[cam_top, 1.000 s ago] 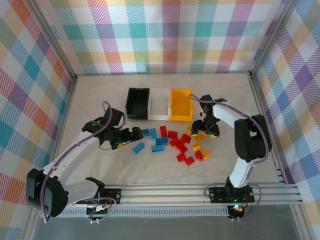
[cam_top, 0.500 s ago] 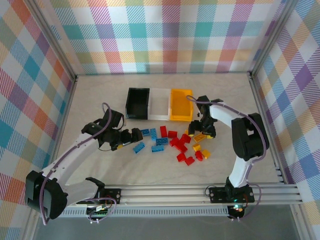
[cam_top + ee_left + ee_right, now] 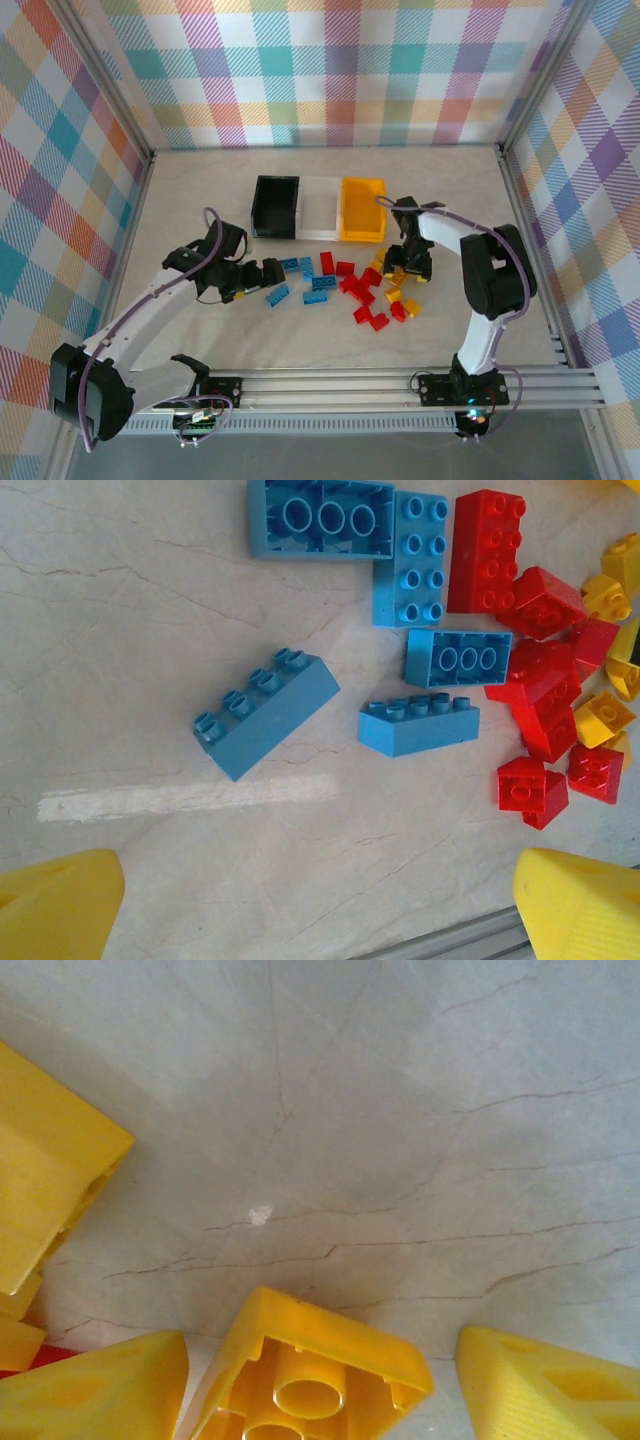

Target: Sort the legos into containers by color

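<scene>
Right hand (image 3: 405, 268) is straddling an upturned yellow brick (image 3: 325, 1360) on the bench (image 3: 400, 1090), fingers apart. One finger (image 3: 100, 1390) is sitting at or against the brick's edge, the other finger (image 3: 545, 1385) is standing off with bare bench between. I'm reading that as not clamped yet.

Step in hand, as I'm judging it: pinch this brick, lift, carry it to the yellow-orange bin (image 3: 362, 183) just beyond.

Doing it well:
- The brick is lying skewed to the fingers, so I'm expecting it to swivel on contact. Squeeze slowly and let it square up before lifting.
- A neighbouring yellow brick (image 3: 45, 1190) is crowding one side, so lift straight up to avoid dragging it.
- Hollow side is facing up, so the walls are thin. Grip low on them.

Left hand (image 3: 320, 910) is hanging wide apart, holding nothing, with blue bricks ahead of it. The closest, a tilted long blue brick (image 3: 265, 715), is lying free of the rest and looking like an easy pick.

Views:
- Right wrist is resolving the hollow underside and the finger gap, both too small to tell from above.
- Left wrist is separating studs-up from studs-down blues, with red bricks (image 3: 485, 550) butting against them.
- Top view is placing the black bin (image 3: 275, 207), clear bin (image 3: 320, 210) and yellow-orange bin in a row at the far side, with the loose bricks lying short of them.
</scene>
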{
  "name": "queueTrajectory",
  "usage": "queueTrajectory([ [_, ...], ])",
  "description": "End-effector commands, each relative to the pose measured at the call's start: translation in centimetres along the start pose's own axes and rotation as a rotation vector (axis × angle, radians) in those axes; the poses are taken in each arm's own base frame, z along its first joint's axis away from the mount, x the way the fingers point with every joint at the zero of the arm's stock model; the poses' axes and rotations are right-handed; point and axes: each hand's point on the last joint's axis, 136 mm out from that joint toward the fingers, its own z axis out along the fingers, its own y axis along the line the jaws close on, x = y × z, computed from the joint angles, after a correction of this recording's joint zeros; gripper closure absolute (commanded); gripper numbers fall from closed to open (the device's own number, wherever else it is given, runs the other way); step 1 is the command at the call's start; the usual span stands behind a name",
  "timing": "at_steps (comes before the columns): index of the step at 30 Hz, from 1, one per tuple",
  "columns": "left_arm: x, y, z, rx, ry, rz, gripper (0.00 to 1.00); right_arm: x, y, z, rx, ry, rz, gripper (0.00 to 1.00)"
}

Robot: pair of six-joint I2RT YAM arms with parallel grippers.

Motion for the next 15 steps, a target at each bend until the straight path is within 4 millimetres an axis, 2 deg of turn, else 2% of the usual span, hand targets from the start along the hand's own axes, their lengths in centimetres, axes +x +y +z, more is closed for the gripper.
queueTrajectory([
  [1, 1.1, 0.3, -0.1, 0.001, 0.021, 0.001, 0.0, 1.1, -1.1, -0.8, 0.026, 0.001, 0.035, 0.32],
  [6, 1.2, 0.3, -0.2, 0.003, 0.017, -0.002, 0.0, 1.2, -1.0, -1.0, 0.01, -0.017, 0.039, 0.39],
  [15, 1.4, 0.5, -0.2, -0.001, 0.022, -0.005, 0.0, -0.3, -0.2, -0.9, 0.003, -0.03, 0.014, 0.45],
])
